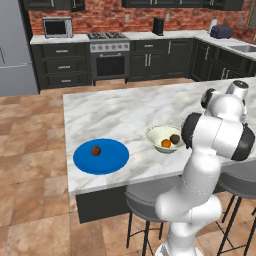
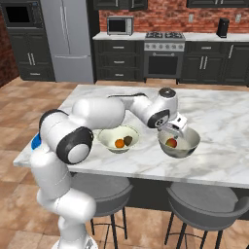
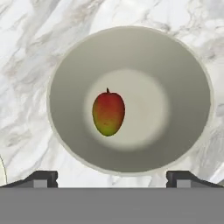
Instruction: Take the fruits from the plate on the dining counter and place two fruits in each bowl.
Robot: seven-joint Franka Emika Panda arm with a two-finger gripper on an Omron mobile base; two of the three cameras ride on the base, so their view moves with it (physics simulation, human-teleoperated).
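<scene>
Three of four fruits judged already placed, one left to move. Directly beneath the claw, its two dark fingertips standing wide apart and holding nothing: the round grey bowl with a smooth grey inside, and lying at its bottom, free of the fingers, the red-yellow-green mango. So far one fruit in that bowl, one short of the pair asked for.

Just beside the claw, toward the arm's base: the round cream-white bowl with a pale yellowish inside, holding the round orange and the dark brown-green kiwi-like fruit side by side. Complete, by the look of it.

Well apart from the claw, past the cream bowl along the white, grey-veined marble dining counter: the large flat bright blue plate, with the small tan-brown fruit resting near its middle. Remaining, as judged: fetching that last fruit and setting it in the grey bowl with the mango.

Count: four fruits, two bowls, one plate, one counter.
</scene>
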